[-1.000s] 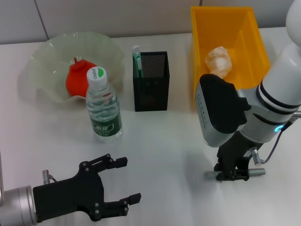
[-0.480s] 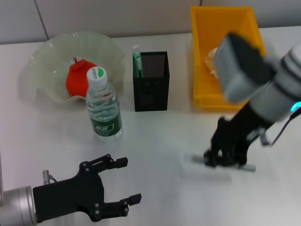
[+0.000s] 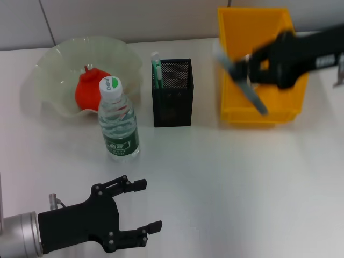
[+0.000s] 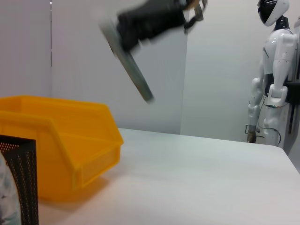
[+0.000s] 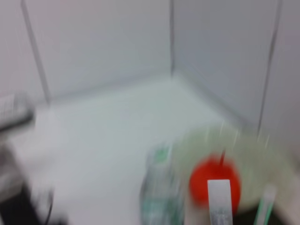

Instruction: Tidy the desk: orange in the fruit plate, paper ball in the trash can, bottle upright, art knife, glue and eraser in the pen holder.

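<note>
White desk (image 3: 226, 177) w/ bottle (image 3: 118, 121), trash can (image 3: 258, 59), pen holder (image 3: 172, 94).

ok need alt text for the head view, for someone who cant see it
The right gripper holds a grey art knife in the air over the yellow trash can. Left of the can stands a black mesh pen holder, then an upright bottle in front of a green fruit plate holding the orange. The left gripper rests open at the near edge.

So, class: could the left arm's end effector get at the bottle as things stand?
Probably yes. The left end effector sits open at the near edge of the table, and the bottle stands upright just beyond it with only bare table between. The fruit plate lies behind the bottle, not in the path.
</note>
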`<action>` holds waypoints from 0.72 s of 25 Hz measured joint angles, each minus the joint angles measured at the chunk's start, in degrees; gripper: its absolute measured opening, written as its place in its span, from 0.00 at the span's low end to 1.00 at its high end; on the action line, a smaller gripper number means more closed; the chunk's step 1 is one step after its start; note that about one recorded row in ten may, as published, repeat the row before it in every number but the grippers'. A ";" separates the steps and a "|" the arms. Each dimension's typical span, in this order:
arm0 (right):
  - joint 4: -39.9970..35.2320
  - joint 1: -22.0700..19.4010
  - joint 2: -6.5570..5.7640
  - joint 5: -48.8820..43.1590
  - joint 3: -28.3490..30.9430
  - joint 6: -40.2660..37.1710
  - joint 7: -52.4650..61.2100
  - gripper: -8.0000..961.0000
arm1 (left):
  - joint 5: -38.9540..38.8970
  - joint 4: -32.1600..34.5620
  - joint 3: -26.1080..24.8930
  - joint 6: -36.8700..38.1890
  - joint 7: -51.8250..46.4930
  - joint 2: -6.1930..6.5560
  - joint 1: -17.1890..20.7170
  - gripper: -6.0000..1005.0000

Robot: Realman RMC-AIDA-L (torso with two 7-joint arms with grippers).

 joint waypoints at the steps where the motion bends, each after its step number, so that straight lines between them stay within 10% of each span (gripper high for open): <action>1: 0.47 -1.04 0.00 3.47 1.10 1.46 -0.91 0.15 | -0.06 0.00 0.00 0.04 0.00 0.00 -0.01 0.84; 8: 12.15 -5.32 -0.02 24.59 3.13 12.25 -15.82 0.15 | -0.37 0.00 -0.16 0.15 0.45 -0.15 -0.11 0.84; 18: 34.76 -0.57 0.05 36.38 2.22 20.02 -37.88 0.15 | -1.85 -0.09 -0.53 0.31 0.96 -0.43 -0.21 0.84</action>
